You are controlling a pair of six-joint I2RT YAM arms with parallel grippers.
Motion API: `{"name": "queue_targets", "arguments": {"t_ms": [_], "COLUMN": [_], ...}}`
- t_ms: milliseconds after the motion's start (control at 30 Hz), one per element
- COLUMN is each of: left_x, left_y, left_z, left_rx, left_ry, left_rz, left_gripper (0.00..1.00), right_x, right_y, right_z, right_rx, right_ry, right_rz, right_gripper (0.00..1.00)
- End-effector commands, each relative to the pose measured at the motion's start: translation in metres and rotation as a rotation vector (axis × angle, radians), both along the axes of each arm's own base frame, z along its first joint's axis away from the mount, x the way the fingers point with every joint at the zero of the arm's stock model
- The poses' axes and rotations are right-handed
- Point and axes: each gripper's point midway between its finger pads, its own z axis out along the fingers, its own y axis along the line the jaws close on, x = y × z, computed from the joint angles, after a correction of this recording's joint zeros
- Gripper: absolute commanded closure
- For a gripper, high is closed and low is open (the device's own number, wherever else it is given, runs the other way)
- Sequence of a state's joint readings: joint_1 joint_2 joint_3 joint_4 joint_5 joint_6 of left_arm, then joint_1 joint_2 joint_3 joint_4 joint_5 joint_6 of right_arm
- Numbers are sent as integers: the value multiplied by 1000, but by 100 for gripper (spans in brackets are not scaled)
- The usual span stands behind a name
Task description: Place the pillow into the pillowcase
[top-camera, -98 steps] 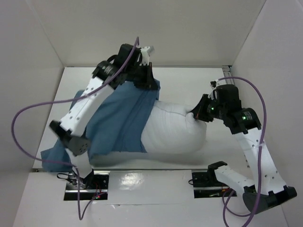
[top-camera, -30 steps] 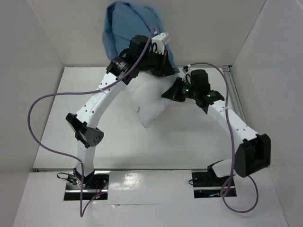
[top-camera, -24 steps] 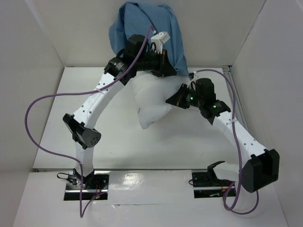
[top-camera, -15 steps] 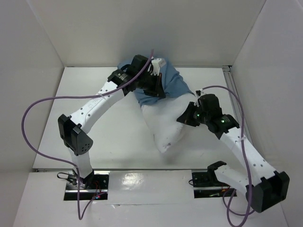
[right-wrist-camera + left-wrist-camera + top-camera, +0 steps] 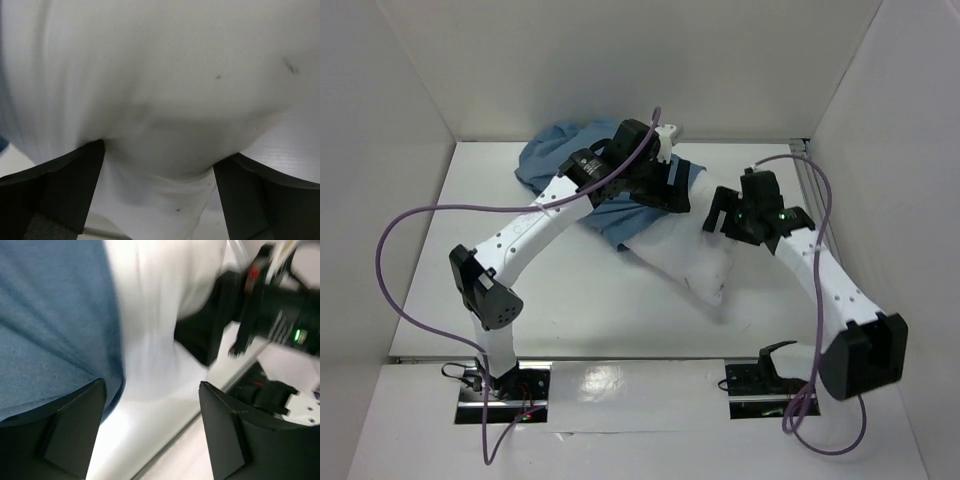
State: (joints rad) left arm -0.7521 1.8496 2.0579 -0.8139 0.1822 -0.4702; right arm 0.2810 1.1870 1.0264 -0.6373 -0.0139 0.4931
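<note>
**Pillow part-way in, both grippers spread wide**

We see the pillow (image 5: 685, 255) lying slantwise on the table (image 5: 570, 310), its bare white end pointing near and right; its far-left end goes under the pillowcase (image 5: 555, 160), whose loose blue cloth is bunched towards the far wall, left of centre. From the top view we judge that roughly half of the pillow shows uncovered, though the left arm hides the line where cloth meets cushion, so we cannot say exactly how deep it sits.

The left gripper (image 5: 672, 187) hangs over that meeting line with its fingers (image 5: 70, 435) set wide; its wrist view shows blue cloth and blurred white pillow beyond them, nothing pinched. The right gripper (image 5: 723, 212) is just beside the right flank of the pillow; its fingers (image 5: 65, 185) are also wide apart, the white fabric bulging close in front of them, and we see no clamp on it.

So, in our judgement, insertion is begun but not finished; left to do is drawing the case over the exposed near-right end and its corners, then smoothing the bunched cloth.
</note>
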Motion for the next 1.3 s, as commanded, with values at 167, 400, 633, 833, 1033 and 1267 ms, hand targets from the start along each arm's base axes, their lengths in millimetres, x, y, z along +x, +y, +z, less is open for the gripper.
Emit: {"name": "queue_targets", "arguments": {"t_ms": [167, 400, 633, 833, 1033, 1267], "left_x": [2, -40, -38, -14, 13, 28], "left_y": [97, 149, 140, 136, 135, 156], "left_z": [-1, -95, -179, -224, -258, -274], "left_rx": [174, 154, 127, 134, 190, 202], "left_ry": [-189, -81, -6, -8, 24, 26], "left_rz": [407, 504, 525, 591, 632, 723], "left_gripper": [26, 22, 5, 3, 9, 38], "right_x": [37, 8, -7, -14, -22, -40], "right_y": [-35, -32, -27, -24, -15, -3], "right_z": [59, 71, 46, 32, 29, 16], "right_rx": [75, 147, 153, 161, 199, 254], "right_ry": [-151, -170, -110, -69, -53, 14], "right_rz": [-100, -51, -2, 19, 61, 147], "right_gripper": [0, 0, 0, 0, 0, 0]}}
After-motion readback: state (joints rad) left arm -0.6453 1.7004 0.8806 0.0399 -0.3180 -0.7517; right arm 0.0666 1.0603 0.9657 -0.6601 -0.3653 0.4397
